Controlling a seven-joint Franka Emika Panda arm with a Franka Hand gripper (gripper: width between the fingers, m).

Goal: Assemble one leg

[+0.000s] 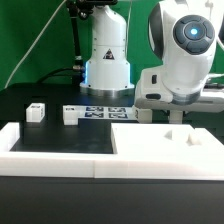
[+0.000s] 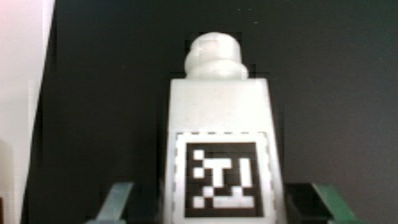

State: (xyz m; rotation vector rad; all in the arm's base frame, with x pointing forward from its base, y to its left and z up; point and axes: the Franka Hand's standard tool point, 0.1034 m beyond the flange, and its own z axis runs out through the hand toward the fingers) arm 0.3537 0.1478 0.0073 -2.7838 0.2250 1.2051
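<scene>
In the wrist view a white leg (image 2: 224,110) lies on the black table with a rounded peg at its far end and a black-and-white tag on its upper face. My gripper (image 2: 222,206) is closed on the tagged end. In the exterior view the gripper (image 1: 158,112) is low at the table behind the large white tray-like part (image 1: 165,145); its fingertips and part of this leg show above that part's back edge. Two other small white legs (image 1: 36,111) (image 1: 70,115) stand on the exterior view's left.
The marker board (image 1: 106,112) lies flat in the middle, in front of the robot base (image 1: 107,60). A white L-shaped rail (image 1: 50,153) runs along the front, joined to the tray-like part. A green backdrop stands behind.
</scene>
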